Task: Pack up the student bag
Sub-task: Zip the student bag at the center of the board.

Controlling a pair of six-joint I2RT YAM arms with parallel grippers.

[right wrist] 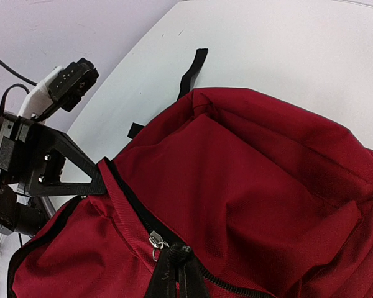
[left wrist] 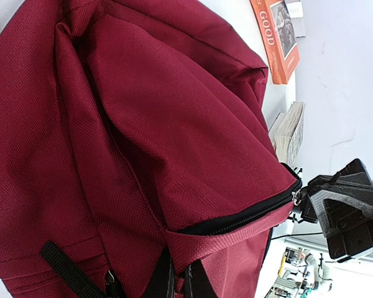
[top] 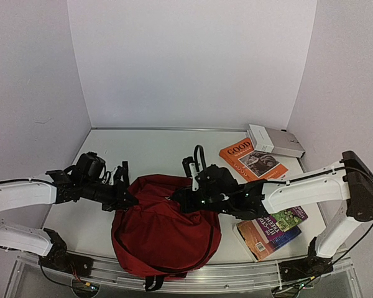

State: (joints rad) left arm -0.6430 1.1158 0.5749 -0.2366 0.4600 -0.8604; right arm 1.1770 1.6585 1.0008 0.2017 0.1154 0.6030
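- Right gripper clenched on the zipper pull, likely to draw the bag open.
- Left gripper pinches the bag's fabric beside the zipper, apparently bracing it.
- The bag lies at the table's near edge, between both arms; books wait to its right.

The dark red soft fabric backpack is coarse woven cloth, matt all over; its black strap is flat ribbed webbing; the black zip has cloth tape and a small shiny metal slider; the orange paperback book has a glossy paper cover; the white tabletop looks smooth and matt, and the white arm shell is smooth plastic.
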